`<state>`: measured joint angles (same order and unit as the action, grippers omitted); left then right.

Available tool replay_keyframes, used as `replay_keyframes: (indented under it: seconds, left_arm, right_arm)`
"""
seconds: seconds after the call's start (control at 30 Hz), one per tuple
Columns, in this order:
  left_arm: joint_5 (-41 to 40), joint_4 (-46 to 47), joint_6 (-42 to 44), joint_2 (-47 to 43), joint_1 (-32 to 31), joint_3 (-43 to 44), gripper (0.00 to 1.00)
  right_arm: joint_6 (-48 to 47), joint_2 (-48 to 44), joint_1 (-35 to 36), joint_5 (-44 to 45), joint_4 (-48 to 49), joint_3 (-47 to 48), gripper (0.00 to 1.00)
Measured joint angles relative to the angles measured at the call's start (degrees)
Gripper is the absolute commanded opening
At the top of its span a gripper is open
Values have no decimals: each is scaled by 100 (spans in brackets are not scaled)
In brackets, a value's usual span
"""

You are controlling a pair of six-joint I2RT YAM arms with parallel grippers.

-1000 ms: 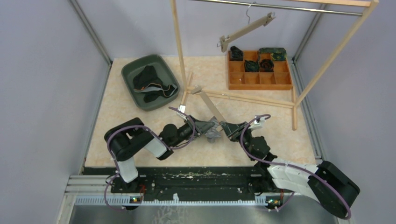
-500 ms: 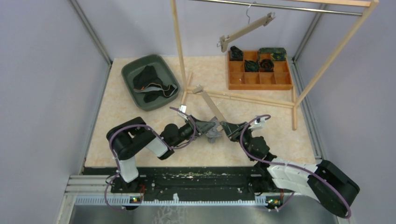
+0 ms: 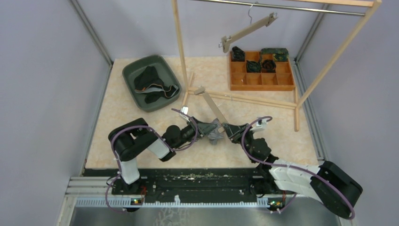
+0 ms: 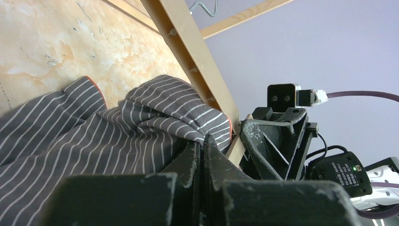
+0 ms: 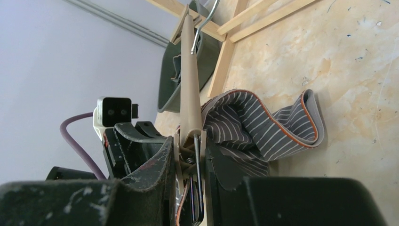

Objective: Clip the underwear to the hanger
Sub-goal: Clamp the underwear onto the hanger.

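A grey white-striped underwear with an orange-edged waistband hangs bunched from my left gripper above the table, beside a wooden hanger that my right gripper holds up. My left gripper is shut on a fold of the underwear, right next to the hanger bar. My right gripper is shut on the clip at the hanger's near end, squeezing it. An edge of the underwear with its orange trim sits inside that clip. The two grippers face each other, almost touching.
A green bin with dark garments stands at the back left. A wooden compartment tray with rolled garments is at the back right. The wooden rack's base beams cross the table just behind the hanger, and a second hanger hangs from its rod.
Both grips are unchanged. The left arm's elbow has crept slightly to the right; otherwise nothing has visibly moved.
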<state>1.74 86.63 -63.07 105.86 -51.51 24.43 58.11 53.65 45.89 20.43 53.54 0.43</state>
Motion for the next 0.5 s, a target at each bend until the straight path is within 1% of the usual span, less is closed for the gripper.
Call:
replay_keyframes:
  seconds: [0.5]
  left_arm:
    - [-186,0,9,22,-59,0,0]
  right_arm:
    - [153,269,291,516,59,0,0]
